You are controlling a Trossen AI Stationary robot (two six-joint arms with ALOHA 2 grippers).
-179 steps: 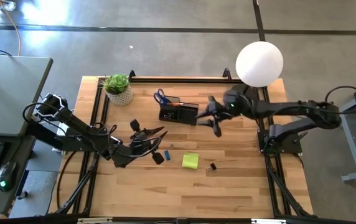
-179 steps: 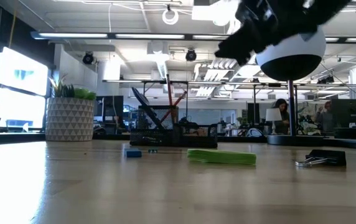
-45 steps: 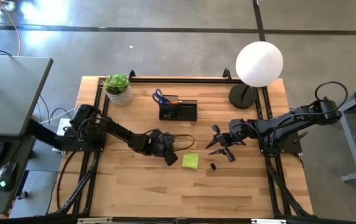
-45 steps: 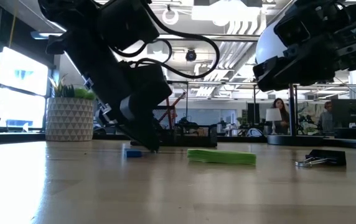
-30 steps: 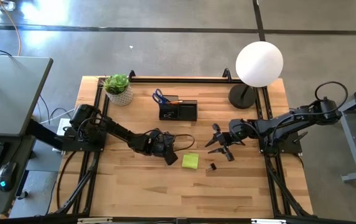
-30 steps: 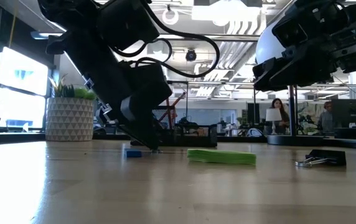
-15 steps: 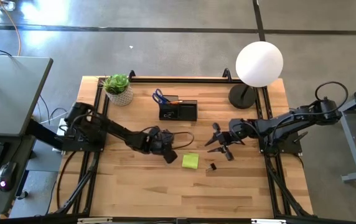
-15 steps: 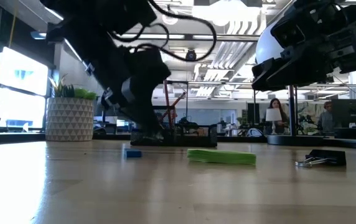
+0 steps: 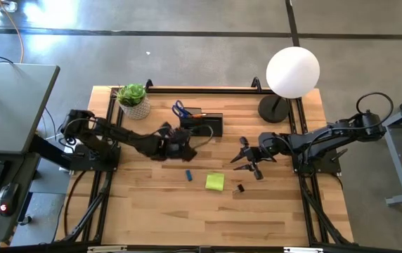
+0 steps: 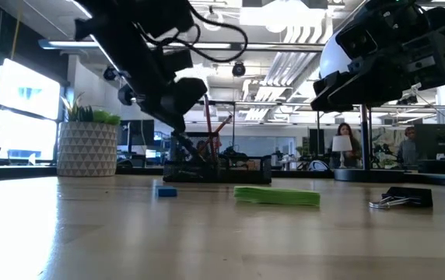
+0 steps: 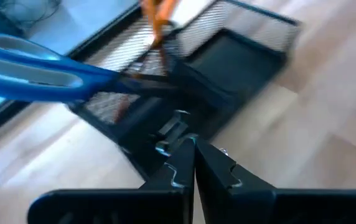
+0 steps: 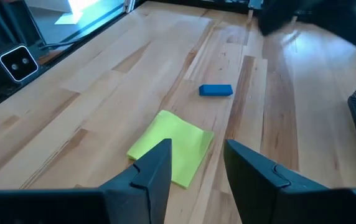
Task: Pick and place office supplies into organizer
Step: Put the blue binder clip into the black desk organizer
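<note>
The black mesh organizer stands at the table's far middle, with blue-handled scissors and an orange pencil standing in it. My left gripper hovers just left of and before it, shut on a small binder clip. A blue piece, a yellow-green sticky pad and another black binder clip lie flat on the wood. My right gripper hangs open above the table, right of the pad; in its wrist view the pad lies ahead of its fingers. My left gripper pinches the small binder clip between its two fingertips, and the clip's silver wire loops stick out past the tips. The fingers slant down from the table's left toward the organizer. The clip is lifted clear of the table.
A potted plant stands at the far left corner. A white globe lamp on a black round base stands far right. Bare wood lies along the near side. People sit in the room behind.
My left gripper, now shut, has come down to the table beside the blue piece, then risen and gone toward the far edge and the organizer, tipping to a flatter slant. The blue piece stays lying where it was. My right arm has moved lower.
</note>
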